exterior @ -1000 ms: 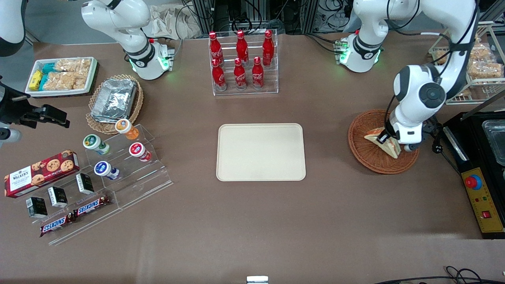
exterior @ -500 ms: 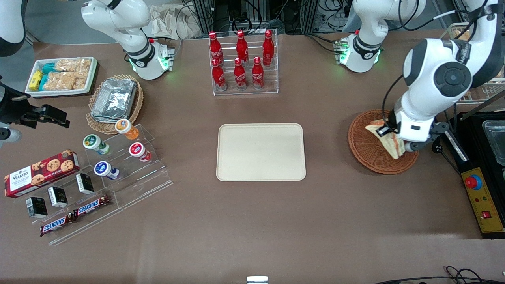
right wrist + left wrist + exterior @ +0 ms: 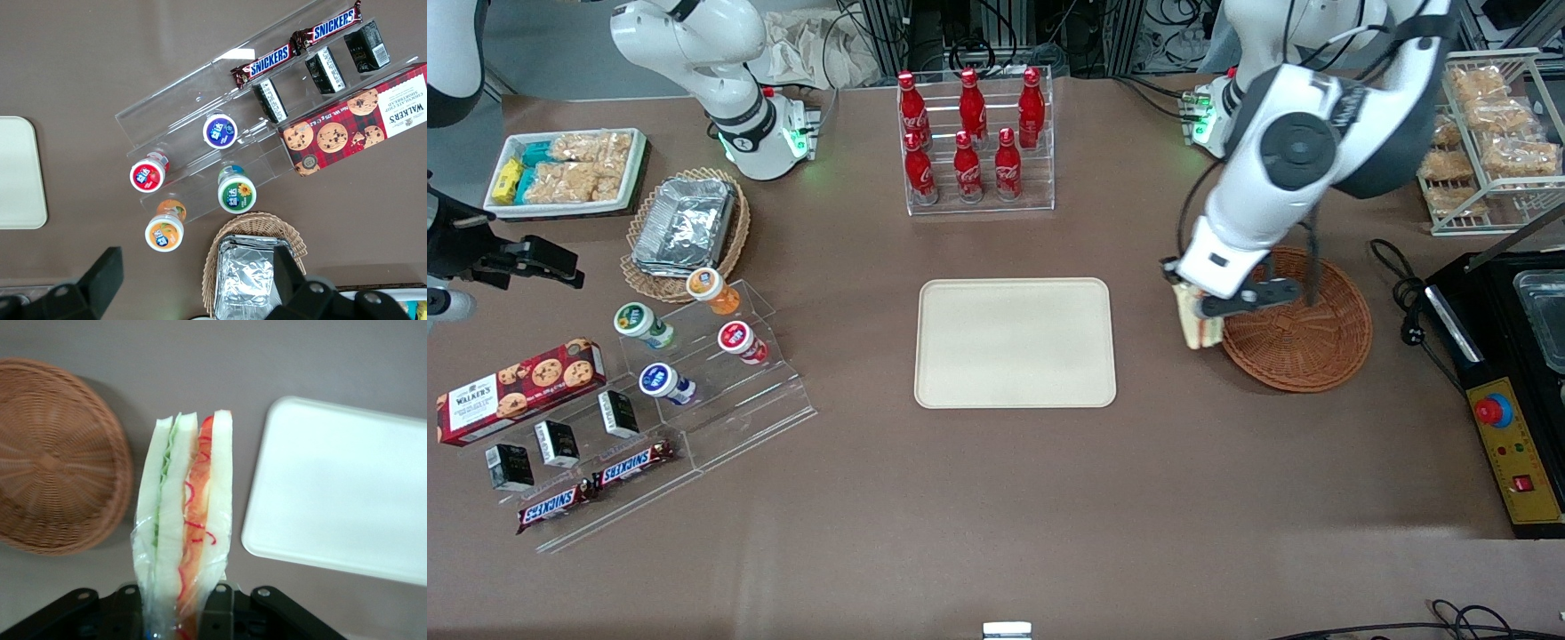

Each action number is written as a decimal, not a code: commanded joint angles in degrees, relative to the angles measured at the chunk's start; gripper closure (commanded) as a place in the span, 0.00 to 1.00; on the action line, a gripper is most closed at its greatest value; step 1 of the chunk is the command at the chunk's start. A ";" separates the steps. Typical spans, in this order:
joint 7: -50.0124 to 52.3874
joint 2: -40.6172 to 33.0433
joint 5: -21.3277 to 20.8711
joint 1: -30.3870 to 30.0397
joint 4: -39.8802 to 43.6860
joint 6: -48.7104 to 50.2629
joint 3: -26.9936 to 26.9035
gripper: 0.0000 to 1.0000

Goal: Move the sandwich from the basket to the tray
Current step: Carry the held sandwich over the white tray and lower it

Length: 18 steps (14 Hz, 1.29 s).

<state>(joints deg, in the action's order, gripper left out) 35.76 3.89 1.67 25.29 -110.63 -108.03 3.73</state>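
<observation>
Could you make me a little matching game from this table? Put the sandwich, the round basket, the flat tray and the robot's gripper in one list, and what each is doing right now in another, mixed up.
Things:
1. triangular white-bread sandwich
2. round reddish-brown wicker basket
3. flat cream-beige plastic tray
4. left arm's gripper

States:
A. lies bare at the table's middle
B. shut, raised between basket and tray
C. held off the table, layered edge showing
D. sits with nothing in it

Pairs: 1-C, 2-D, 3-A, 4-B

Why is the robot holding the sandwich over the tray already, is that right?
Not quite. The gripper does hold the sandwich, but it is not over the tray yet. The front view shows it above bare table, between the basket and the tray.
</observation>
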 commanded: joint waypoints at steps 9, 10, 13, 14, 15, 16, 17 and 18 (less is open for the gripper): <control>1.42 13.58 -0.44 9.42 -8.10 -26.50 -0.48 1.00; 1.33 15.25 -0.44 9.51 -8.03 -27.57 -0.48 1.00; 0.45 17.72 -0.44 10.39 -7.94 -29.08 -0.48 1.00; 0.36 18.16 -0.44 10.48 -8.03 -29.78 -0.48 1.00; 0.36 18.69 -0.52 10.48 -8.11 -30.83 -0.48 1.00; 0.36 19.22 -0.52 10.56 -8.03 -31.01 -0.48 1.00; 0.36 19.74 -0.52 10.56 -8.03 -31.27 -0.48 1.00; 0.45 19.92 -0.96 10.56 -7.94 -31.45 -0.48 1.00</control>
<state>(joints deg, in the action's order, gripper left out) 36.29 23.21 1.45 34.96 -118.84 -138.32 4.02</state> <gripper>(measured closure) 0.789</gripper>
